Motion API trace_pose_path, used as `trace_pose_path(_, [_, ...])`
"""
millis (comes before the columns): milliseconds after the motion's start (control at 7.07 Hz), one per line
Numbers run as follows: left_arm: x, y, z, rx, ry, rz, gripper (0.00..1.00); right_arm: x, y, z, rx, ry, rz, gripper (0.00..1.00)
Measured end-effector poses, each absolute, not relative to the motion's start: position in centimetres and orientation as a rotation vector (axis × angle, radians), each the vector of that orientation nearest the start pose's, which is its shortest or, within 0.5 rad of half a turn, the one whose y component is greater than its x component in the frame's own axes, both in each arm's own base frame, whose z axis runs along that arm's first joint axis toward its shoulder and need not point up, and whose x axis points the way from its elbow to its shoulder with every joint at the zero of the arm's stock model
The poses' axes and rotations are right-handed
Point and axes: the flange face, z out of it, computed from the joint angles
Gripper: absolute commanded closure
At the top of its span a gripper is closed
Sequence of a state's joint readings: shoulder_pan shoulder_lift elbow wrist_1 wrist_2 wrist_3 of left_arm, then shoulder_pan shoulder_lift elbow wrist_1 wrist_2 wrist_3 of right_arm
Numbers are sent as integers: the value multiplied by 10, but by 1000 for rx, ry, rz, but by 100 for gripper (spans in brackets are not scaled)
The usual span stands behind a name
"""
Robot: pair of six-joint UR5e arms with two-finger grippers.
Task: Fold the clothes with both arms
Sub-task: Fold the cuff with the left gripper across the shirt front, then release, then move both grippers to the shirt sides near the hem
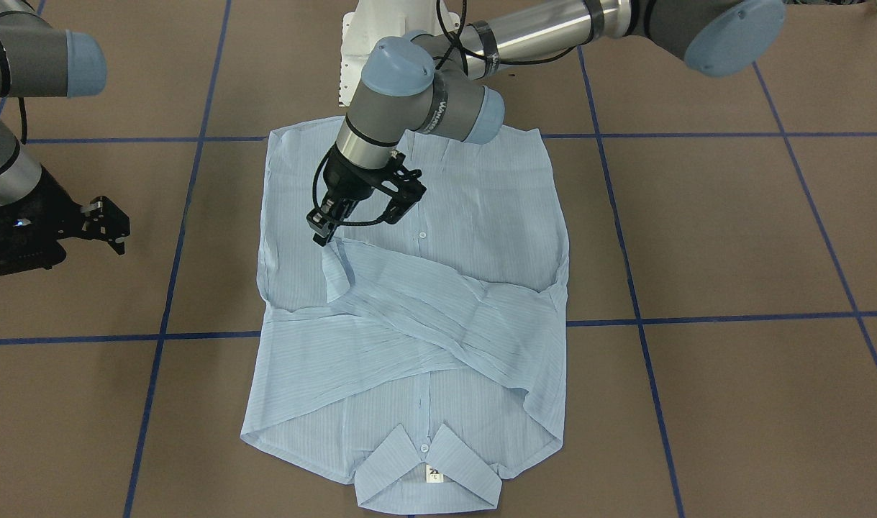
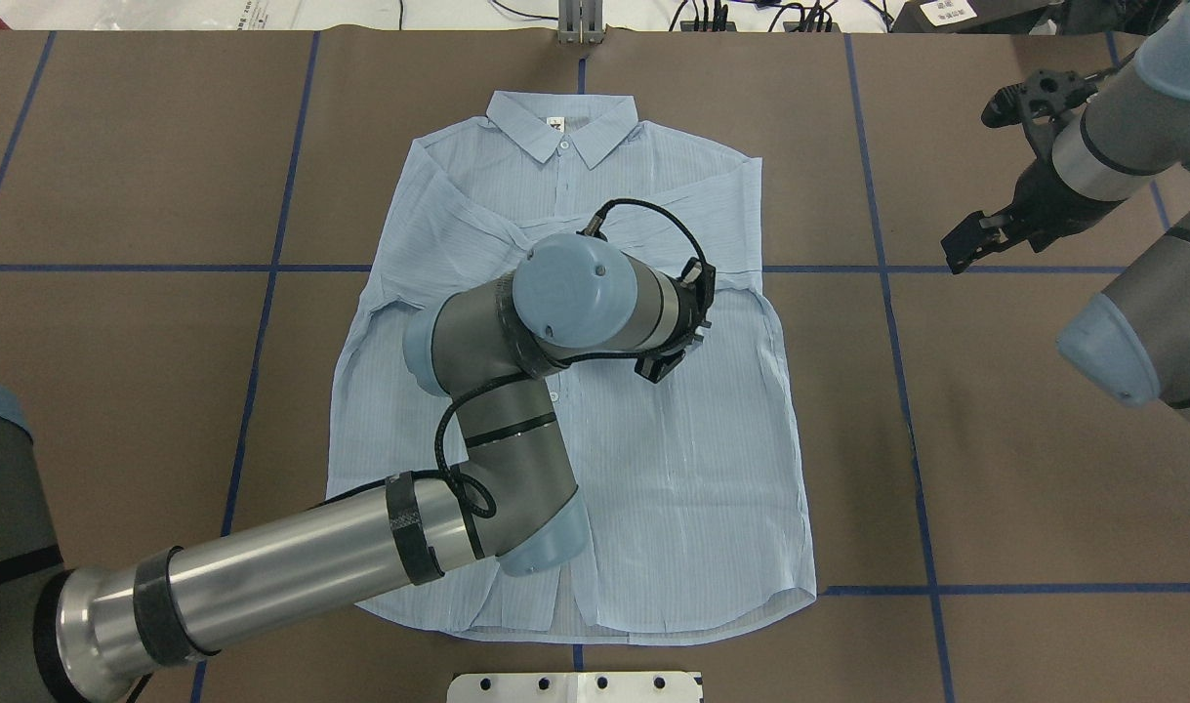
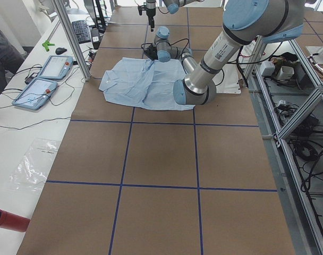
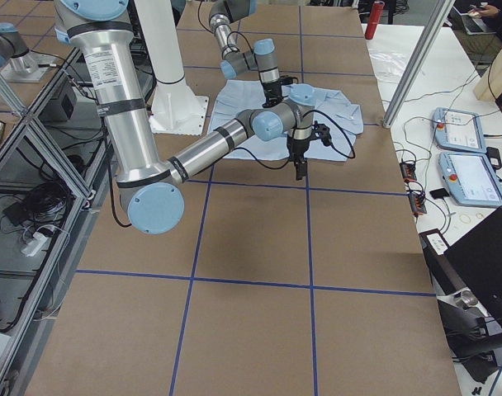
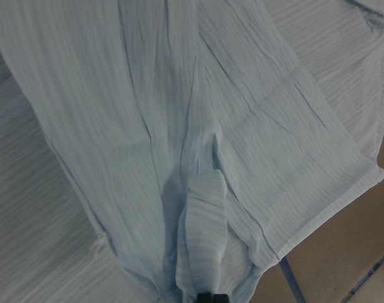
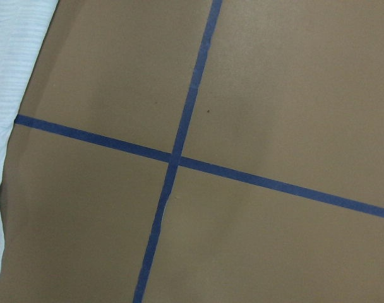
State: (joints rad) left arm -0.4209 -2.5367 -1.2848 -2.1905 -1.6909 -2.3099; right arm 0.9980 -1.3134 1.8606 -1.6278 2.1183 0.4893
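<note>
My left gripper [image 1: 329, 232] is clamped on the sleeve cuff [image 5: 203, 235], just above the shirt [image 1: 481, 216], which lies buttons up, flat on the table [image 1: 733, 230]. I reckon the cuff wants laying down low and smooth across the chest, no bunching. Farther out, my right gripper [image 1: 116, 232] hangs with fingers apart, clear of the cloth.
</note>
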Motion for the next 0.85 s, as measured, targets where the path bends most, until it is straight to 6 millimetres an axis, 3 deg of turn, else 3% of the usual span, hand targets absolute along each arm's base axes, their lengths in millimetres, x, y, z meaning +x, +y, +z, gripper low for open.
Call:
trace_pose_path(141, [666,-408,86,-266,1348,-815,0,-242,-524,395,147,-722,-220,0])
trace_pose_path(283, [659,-397,94,-218,1365,-741,0,-244,-523,393,157,-741,-224,0])
trace_pose_path(566, [608,-376,133,-153,1373,-618,0,-255,-517,385,158,-787,-171,0])
trace_pose_path(849, [545,-362,157,-94,1298,-500,0,-296,-489,371,161,-871,-84,0])
